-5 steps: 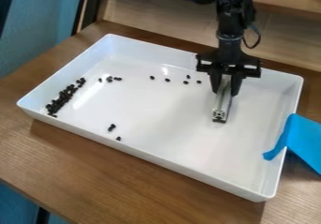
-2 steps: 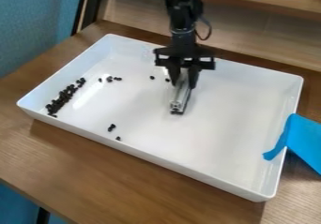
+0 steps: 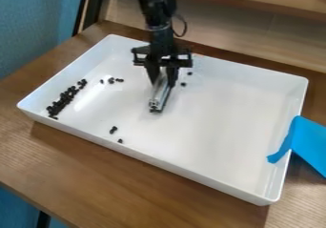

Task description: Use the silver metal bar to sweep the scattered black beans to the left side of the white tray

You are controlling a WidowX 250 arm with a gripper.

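Leftmost, black bits [image 3: 62,101] line the tray's [image 3: 223,131] left edge; rightward, nearer its far edge, the gripper [image 3: 162,83] grasps a bar [image 3: 159,97], which juts below the fingertips. Both have moved left since the earlier frames. The bar is silvery, straight, dark-tipped. Blue material [image 3: 309,143] overlaps the right edge.

No readable text, label, brand, number or sign stood on any surface.
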